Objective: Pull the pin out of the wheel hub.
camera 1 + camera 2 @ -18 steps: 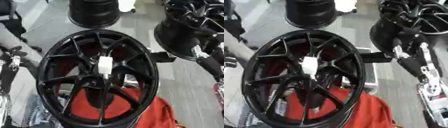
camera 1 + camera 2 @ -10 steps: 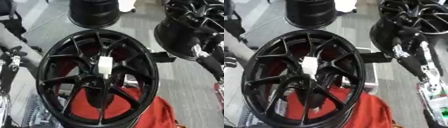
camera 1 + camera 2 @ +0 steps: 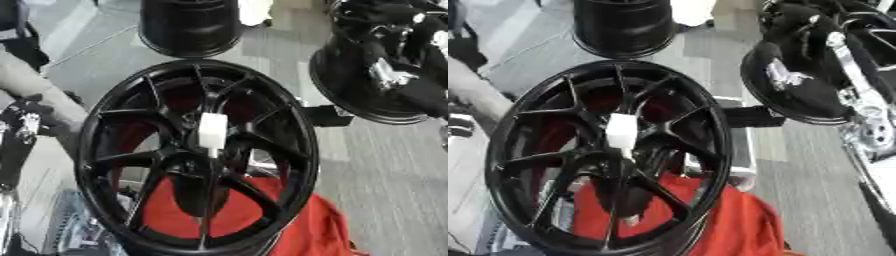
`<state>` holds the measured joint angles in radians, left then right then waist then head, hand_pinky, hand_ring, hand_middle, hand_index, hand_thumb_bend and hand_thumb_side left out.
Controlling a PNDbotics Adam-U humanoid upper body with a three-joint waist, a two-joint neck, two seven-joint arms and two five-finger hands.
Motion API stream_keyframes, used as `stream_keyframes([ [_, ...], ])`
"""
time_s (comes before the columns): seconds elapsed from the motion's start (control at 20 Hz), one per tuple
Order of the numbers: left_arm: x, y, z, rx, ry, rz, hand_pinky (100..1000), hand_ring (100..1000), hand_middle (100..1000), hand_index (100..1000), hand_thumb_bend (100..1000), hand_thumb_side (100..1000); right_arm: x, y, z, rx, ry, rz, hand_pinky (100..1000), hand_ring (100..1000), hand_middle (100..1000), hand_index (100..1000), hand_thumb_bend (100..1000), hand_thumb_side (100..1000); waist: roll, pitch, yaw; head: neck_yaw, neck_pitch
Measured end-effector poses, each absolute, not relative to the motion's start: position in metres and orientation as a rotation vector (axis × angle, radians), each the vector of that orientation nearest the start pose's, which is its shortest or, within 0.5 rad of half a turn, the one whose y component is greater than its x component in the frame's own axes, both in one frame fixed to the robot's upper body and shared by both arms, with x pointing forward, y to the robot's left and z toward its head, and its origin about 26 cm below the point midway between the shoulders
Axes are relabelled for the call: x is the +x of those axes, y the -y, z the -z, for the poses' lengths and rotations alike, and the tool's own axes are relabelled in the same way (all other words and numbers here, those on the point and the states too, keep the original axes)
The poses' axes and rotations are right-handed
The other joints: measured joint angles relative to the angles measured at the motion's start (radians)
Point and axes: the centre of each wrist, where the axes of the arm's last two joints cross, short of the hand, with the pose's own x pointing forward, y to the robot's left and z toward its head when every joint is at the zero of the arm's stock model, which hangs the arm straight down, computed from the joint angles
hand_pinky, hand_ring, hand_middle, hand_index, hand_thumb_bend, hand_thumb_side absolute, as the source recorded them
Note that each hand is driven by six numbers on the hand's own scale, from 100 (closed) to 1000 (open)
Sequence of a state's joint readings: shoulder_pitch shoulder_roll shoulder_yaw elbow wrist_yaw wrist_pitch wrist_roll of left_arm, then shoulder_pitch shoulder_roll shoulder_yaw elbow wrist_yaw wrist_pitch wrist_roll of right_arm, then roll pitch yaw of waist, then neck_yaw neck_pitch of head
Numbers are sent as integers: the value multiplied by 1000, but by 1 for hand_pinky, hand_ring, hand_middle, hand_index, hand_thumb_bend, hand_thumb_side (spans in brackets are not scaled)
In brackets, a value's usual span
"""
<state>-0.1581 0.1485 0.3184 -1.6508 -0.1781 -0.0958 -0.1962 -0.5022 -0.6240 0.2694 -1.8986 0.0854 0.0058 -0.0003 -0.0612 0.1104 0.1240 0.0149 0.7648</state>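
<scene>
A large black spoked wheel hub (image 3: pixel 296 150) stands tilted in the middle. A white block-shaped pin (image 3: pixel 213 131) sticks out of its centre, and nothing holds it. My right hand (image 3: pixel 796 65) is raised at the upper right, in front of another black wheel and well away from the pin. Its silver forearm (image 3: pixel 857 90) runs down the right edge. The hand is blurred. At the left edge a black and silver part of my left hand (image 3: pixel 26 124) shows beside the hub's rim, without touching the pin.
A red cloth (image 3: pixel 293 227) lies under the hub at the bottom. A black tyre-like wheel (image 3: pixel 188 27) stands at the back and a second black wheel (image 3: pixel 350 100) at the upper right. A small black block (image 3: pixel 325 116) lies between the hubs.
My right arm has risen in front of the other black wheel at the upper right. The pin and hub have not moved.
</scene>
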Motion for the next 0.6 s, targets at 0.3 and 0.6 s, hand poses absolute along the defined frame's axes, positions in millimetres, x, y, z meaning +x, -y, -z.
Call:
stream_keyframes([
  [0.3,304,-343,-69,349,1839,237,567,603,640,841,100,723,310,197,-265,-234,2228,-1312,752,790,854,932,208,382,-10,-3,15,-12,0],
  [0.6,304,-342,-69,347,1837,249,567,603,641,841,100,724,304,149,-275,-105,2151,-1615,796,890,913,939,214,396,-21,-1,21,-18,0],
])
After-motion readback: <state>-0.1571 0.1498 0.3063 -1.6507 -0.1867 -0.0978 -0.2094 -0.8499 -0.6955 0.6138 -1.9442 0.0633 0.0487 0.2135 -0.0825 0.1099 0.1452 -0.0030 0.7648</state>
